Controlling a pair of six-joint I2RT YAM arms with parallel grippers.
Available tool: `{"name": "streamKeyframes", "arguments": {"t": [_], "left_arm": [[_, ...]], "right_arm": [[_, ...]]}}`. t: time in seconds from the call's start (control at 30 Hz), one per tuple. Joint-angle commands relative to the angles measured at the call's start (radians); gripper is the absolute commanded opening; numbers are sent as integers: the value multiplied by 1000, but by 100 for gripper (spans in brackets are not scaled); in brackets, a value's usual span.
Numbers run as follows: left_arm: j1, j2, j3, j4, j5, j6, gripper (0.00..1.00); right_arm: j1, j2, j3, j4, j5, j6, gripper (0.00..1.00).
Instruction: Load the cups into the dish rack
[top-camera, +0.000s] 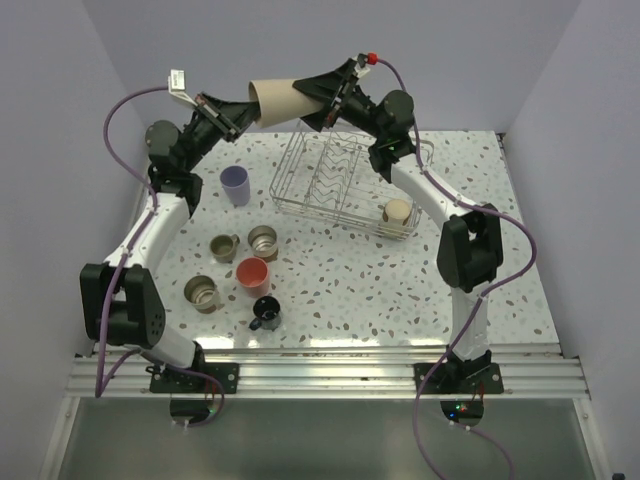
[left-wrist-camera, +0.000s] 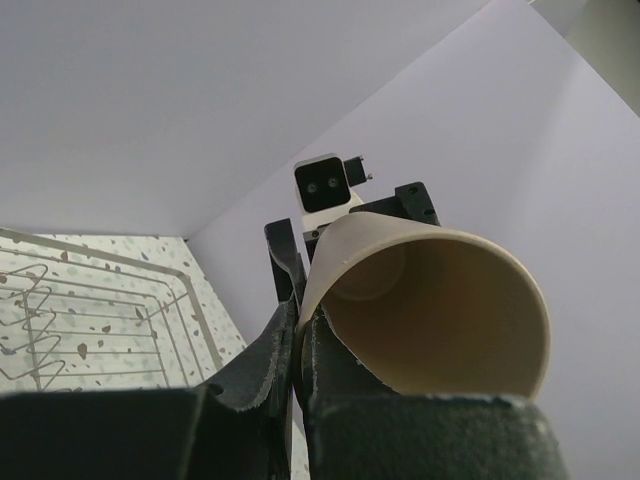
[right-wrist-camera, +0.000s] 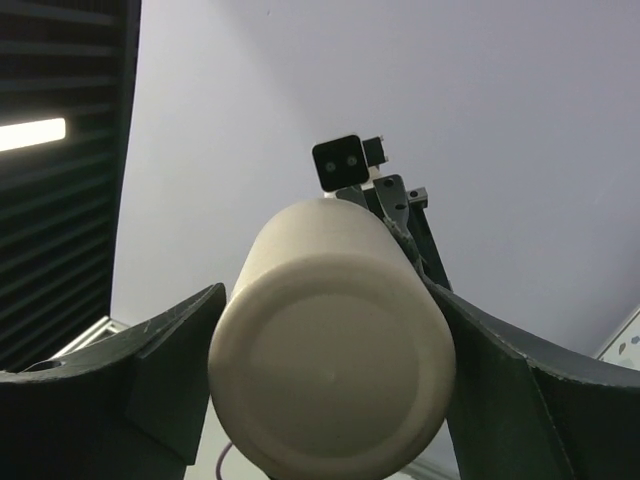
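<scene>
A tall beige tumbler (top-camera: 285, 98) is held level in the air between both arms, above the far-left corner of the dish rack (top-camera: 300, 200). My left gripper (top-camera: 240, 117) is shut on its rim wall, one finger inside and one outside; the left wrist view shows the tumbler's open mouth (left-wrist-camera: 440, 320). My right gripper (top-camera: 322, 98) has its fingers against both sides of the tumbler's base (right-wrist-camera: 330, 360). On the table stand a lavender cup (top-camera: 235, 184), three metallic cups (top-camera: 224, 246) (top-camera: 262, 240) (top-camera: 202, 293), a coral tumbler (top-camera: 253, 275) and a black mug (top-camera: 266, 314).
One beige-grey cup (top-camera: 398, 213) sits in the rack's near-right corner. The rack's wire prongs also show in the left wrist view (left-wrist-camera: 90, 320). Pale walls close the table at the back and on both sides.
</scene>
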Motion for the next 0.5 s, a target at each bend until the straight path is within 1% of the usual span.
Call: {"name": "streamKeyframes", "arguments": {"t": [0.0, 0.07, 0.1, 0.2, 0.23, 0.27, 0.3, 0.33, 0.37, 0.4, 0.43, 0.47], "left_arm": [[-9, -46, -19, -14, 15, 40, 0], [-11, -49, -19, -26, 13, 49, 0], [-11, -50, -19, -29, 11, 52, 0], [-11, -50, -19, -41, 13, 58, 0], [-11, -50, -16, -51, 11, 69, 10], [-11, -53, -14, -69, 7, 75, 21], [-11, -56, -11, -84, 10, 83, 35], [-9, -60, 2, -130, 8, 113, 59], [-9, -61, 13, -170, 4, 136, 66], [-8, -63, 30, -214, 2, 164, 70], [-9, -64, 59, -303, -4, 220, 78], [-8, -67, 70, -349, -18, 250, 81]], "right_arm": [[5, -28, 42, 26, 39, -19, 80], [3, -30, 42, 26, 37, -21, 72], [3, -30, 40, 29, 36, -21, 60], [3, -36, 36, 20, 30, -33, 40], [2, -39, 33, 16, 28, -39, 27], [0, -46, 31, 8, 21, -47, 21], [0, -51, 25, -13, 15, -67, 16], [-4, -59, 20, -30, 10, -82, 8], [-15, -77, 13, -50, 5, -100, 5], [-21, -89, -7, -102, 2, -148, 3], [-30, -100, -16, -130, 2, -174, 1], [-55, -124, -27, -191, -2, -200, 1]]}}
